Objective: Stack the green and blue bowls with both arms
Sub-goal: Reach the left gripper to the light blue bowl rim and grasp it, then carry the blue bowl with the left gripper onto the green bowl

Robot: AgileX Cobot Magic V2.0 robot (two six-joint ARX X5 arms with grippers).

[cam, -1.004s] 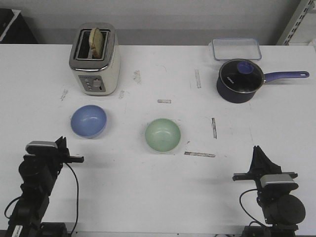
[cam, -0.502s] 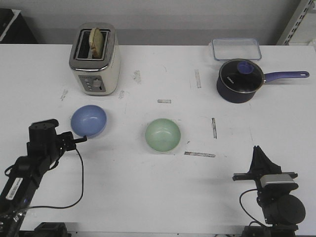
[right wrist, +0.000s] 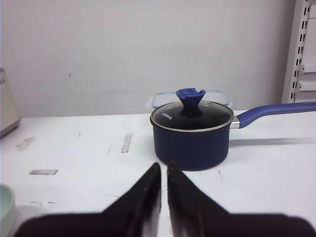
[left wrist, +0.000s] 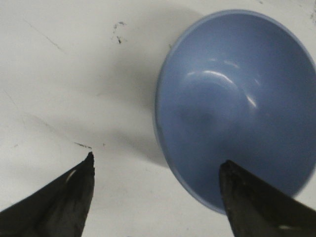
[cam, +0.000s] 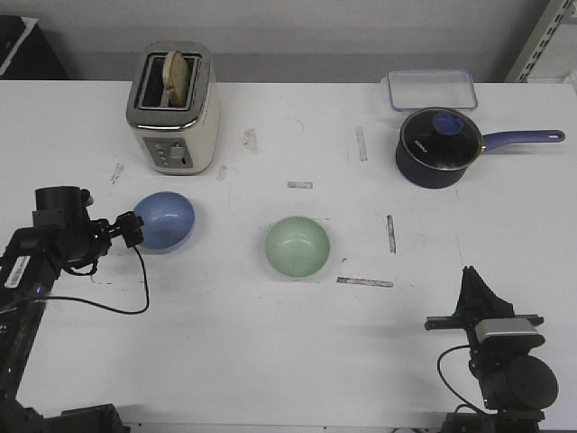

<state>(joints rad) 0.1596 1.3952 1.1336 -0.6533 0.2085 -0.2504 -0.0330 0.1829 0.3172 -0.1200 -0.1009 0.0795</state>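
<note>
The white table (cam: 270, 361) carries a toaster (cam: 173, 108), blue bowl (cam: 164, 221), green bowl (cam: 297, 246), pot (cam: 439, 147) and container (cam: 431, 88).

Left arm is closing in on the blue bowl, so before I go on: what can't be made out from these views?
- Front view: left gripper overlaps the blue bowl; contact can't be told.
- Left wrist view: bowl's far side cut off by the edge.
- Right wrist view: green bowl only a sliver at the edge.
- Right gripper: a thin gap shows; nothing between.
</note>
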